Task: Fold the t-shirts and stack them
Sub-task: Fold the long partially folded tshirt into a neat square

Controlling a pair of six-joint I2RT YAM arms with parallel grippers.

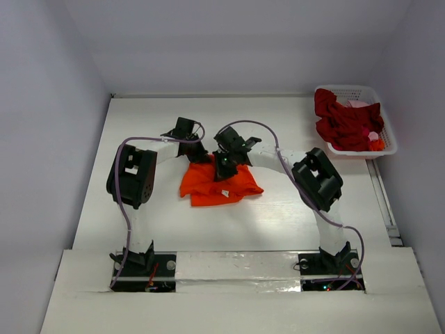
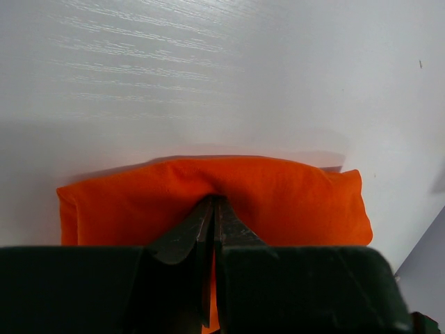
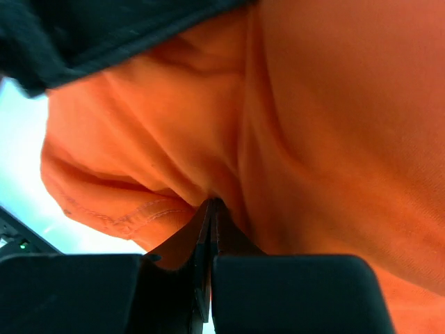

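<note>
The bright orange t-shirt point(image 1: 217, 184) lies bunched and partly folded on the white table, in the middle of the top view. My left gripper point(image 1: 197, 154) is shut on its far edge; in the left wrist view the cloth point(image 2: 278, 198) puckers at the closed fingertips point(image 2: 214, 202). My right gripper point(image 1: 224, 167) is shut on the shirt's upper middle; the right wrist view is filled with orange folds point(image 3: 327, 132) pinched at the jaws point(image 3: 211, 203). Dark red shirts point(image 1: 342, 120) and a pinkish one point(image 1: 359, 104) lie in the basket.
The white lattice basket point(image 1: 389, 142) stands at the far right of the table point(image 1: 139, 132). A small orange item point(image 1: 377, 145) shows at the basket's near corner. The two arms arch in from the near edge on either side of the shirt.
</note>
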